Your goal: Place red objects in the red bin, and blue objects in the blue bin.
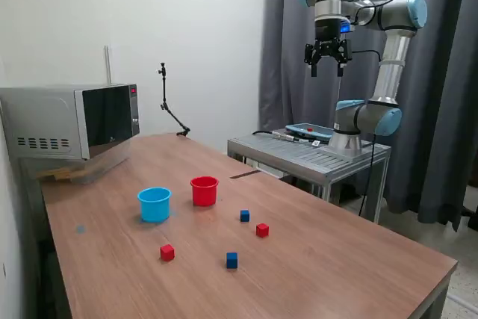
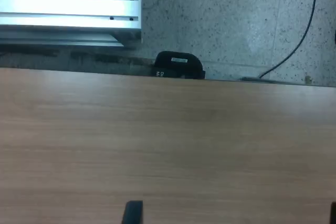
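1. Exterior view: a wooden table (image 1: 336, 259) fills the foreground, and all six task items sit on it in a loose cluster toward the middle.
2. The light blue cup (image 1: 154, 204) and the red cup (image 1: 204, 190) stand upright, near each other but not touching, the blue one on the exterior view's left – both mouths up, ready to receive cubes.
3. Four small cubes lie apart from one another in front of the cups: a blue cube (image 1: 244, 216) and a red cube (image 1: 262, 230) nearer the cups, and a second red cube (image 1: 167, 252) and second blue cube (image 1: 231, 260) closer to the camera. None is in a cup, so by my judgement sorting has not begun.
4. The gripper (image 1: 326, 63) hangs high above the table's far edge, well apart from every cube. Its fingers point down, spread and holding nothing – probably a resting pose before the first reach.
5. Wrist view: bare wood grain, the table's edge and speckled floor beyond; no cube or cup is in sight, which fits the arm being off to the side.
6. The room: a microwave (image 1: 71, 121) sits at the table's far corner on the exterior view's left, against a white wall. The arm's base stands on a metal stand (image 1: 306, 156) before dark grey curtains (image 1: 441, 110).
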`<move>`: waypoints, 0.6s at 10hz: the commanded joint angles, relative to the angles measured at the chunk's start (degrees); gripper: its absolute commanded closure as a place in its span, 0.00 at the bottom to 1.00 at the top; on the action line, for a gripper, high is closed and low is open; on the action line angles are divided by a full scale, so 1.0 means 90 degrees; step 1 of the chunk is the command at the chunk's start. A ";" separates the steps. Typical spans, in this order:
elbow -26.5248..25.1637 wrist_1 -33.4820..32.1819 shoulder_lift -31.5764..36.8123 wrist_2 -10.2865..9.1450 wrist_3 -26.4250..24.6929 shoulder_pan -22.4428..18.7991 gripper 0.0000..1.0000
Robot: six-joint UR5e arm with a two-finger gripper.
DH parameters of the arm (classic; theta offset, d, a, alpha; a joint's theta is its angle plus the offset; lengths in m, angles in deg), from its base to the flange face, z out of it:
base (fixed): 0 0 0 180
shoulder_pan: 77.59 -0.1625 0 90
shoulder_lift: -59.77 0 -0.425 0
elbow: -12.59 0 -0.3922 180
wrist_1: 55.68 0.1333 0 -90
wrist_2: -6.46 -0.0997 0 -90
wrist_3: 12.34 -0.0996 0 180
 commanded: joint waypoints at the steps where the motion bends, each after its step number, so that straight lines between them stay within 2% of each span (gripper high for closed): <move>1: 0.0020 -0.0023 -0.0002 -0.0004 -0.0008 0.0009 0.00; 3: 0.0040 -0.0082 -0.0031 -0.0014 0.0002 0.0019 0.00; 6: 0.0303 -0.1037 -0.0478 -0.0043 0.0002 0.0369 0.00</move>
